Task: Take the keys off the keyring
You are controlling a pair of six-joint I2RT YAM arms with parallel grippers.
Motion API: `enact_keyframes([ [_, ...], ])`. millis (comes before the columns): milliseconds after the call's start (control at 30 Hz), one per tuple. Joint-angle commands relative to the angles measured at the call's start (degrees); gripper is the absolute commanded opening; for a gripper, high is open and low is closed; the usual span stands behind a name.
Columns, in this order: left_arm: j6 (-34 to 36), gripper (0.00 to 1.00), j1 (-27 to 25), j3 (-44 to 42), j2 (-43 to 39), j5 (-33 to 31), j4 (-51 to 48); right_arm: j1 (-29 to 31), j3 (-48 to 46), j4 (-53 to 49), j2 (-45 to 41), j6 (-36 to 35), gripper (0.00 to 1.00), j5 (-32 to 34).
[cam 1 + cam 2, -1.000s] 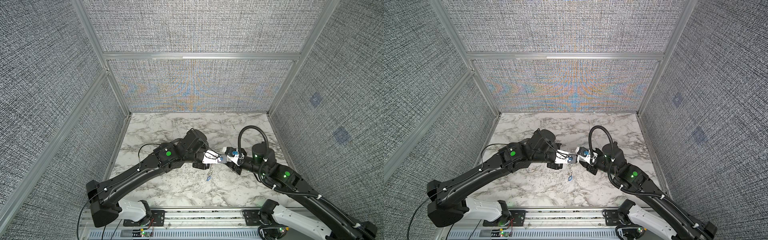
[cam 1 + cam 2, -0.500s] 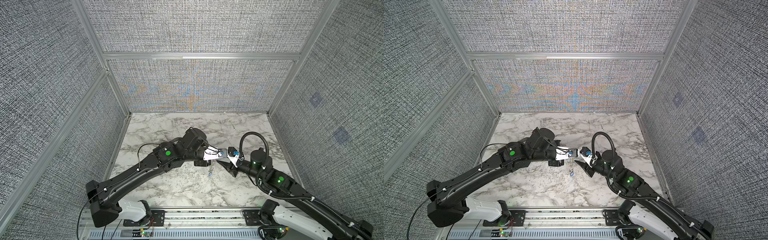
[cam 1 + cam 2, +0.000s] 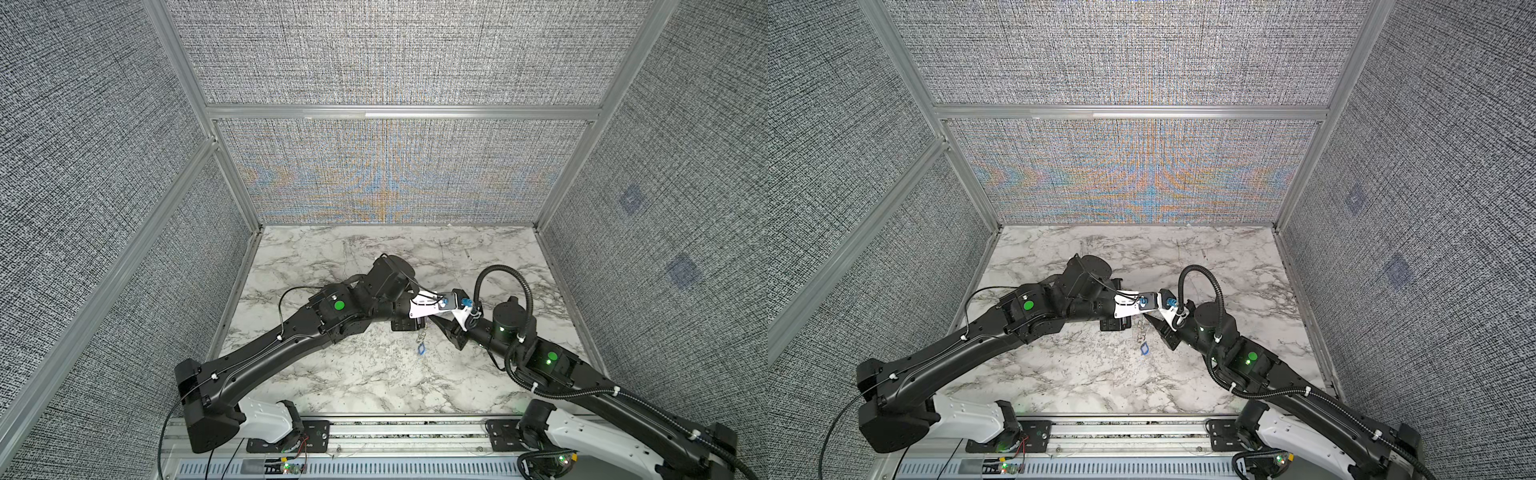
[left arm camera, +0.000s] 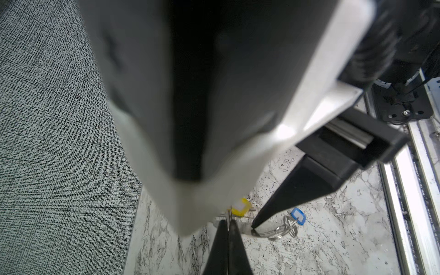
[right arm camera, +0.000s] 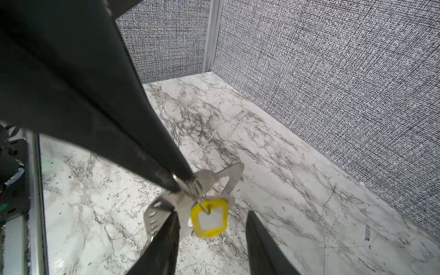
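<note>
The left tool is clamping shut on the thin edge of the keyring, a flat grey metal loop that it is holding up over the middle of the marble desk. In the right wrist view its two black fingers are pressing together on the loop, with no gap showing between them. The yellow key is hanging from the loop just beside that grip on a small wire ring, with the white face of its tag turned toward the camera. The right tool is standing with its jaws apart and gripping nothing. The yellow key is sitting in the gap between them, touching neither side. In the left wrist view one right finger is pointing its tip down at the loop. It seems to be touching the metal there, though the spot is too small to be sure. A cluster of split rings is dangling off the loop just past that tip, and the blue key is hanging at the end of them. In both top views the blue key is dangling below the spot where the two tools are meeting, over the desk. The left arm and the right arm are both reaching in toward the middle, with their wrists close together.
</note>
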Motion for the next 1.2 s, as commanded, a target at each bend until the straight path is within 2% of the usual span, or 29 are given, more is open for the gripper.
enact_keyframes([
  [0,-1.31,0.0,0.14,0.55,0.29,0.5,1.94,0.9,0.41,2.68,0.37,0.15,0.45,2.43],
  [367,-2.38,0.0,0.24,1.29,0.65,0.87,1.59,1.87,1.04,3.17,1.1,-1.48,0.31,5.02],
  [600,-2.93,0.0,0.4,1.46,0.77,1.26,1.72,2.31,1.61,2.81,1.6,-2.5,0.27,5.68],
  [900,-3.67,0.0,0.68,1.55,1.02,1.54,1.95,3.18,1.75,3.02,2.29,-3.4,0.16,7.09],
  [1167,-7.67,0.0,3.82,0.53,-0.61,7.29,5.75,3.85,1.94,1.2,1.69,-5.64,0.01,7.75],
])
